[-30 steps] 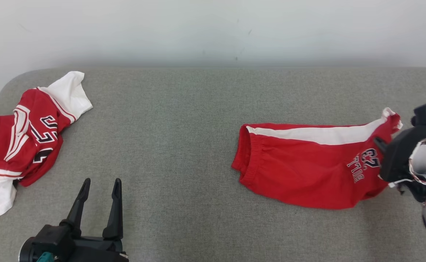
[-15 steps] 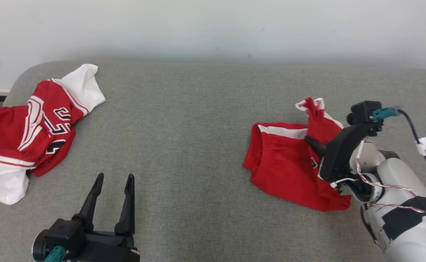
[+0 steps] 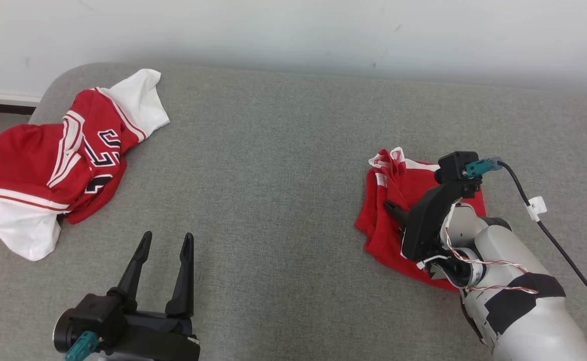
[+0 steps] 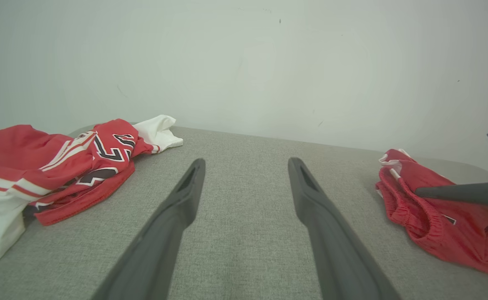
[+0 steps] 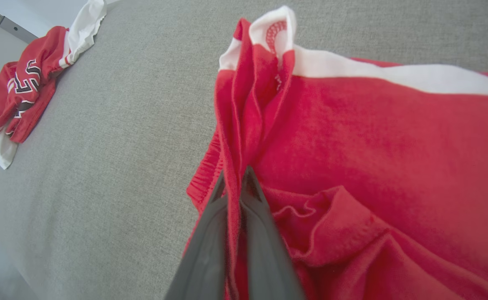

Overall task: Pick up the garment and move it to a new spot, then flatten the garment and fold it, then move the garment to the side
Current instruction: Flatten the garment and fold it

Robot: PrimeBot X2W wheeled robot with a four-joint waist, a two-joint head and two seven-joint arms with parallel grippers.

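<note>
The garment (image 3: 384, 220) is a pair of red shorts with a white side stripe, lying at the right of the grey surface, one half doubled over toward the waistband. My right gripper (image 3: 389, 205) is shut on a pinched fold of the garment (image 5: 352, 137), whose red cloth runs up between the two dark fingers (image 5: 210, 233). The white-edged hem (image 5: 275, 29) stands up beyond the fingertips. My left gripper (image 3: 165, 240) stands open at the lower left over bare fabric, nothing between its fingers (image 4: 177, 208). The garment (image 4: 427, 204) lies far off at its right.
A crumpled red and white jersey (image 3: 57, 160) with dark numerals lies at the far left edge of the grey padded surface (image 3: 273, 165). A pale wall (image 3: 293, 30) rises behind it. A dark cable (image 3: 549, 235) trails from the right wrist.
The right gripper has carried the shorts' leg end leftward over the body toward the waistband, halving their length. The head camera has shifted, so the whole scene slid. The left gripper stays open.
</note>
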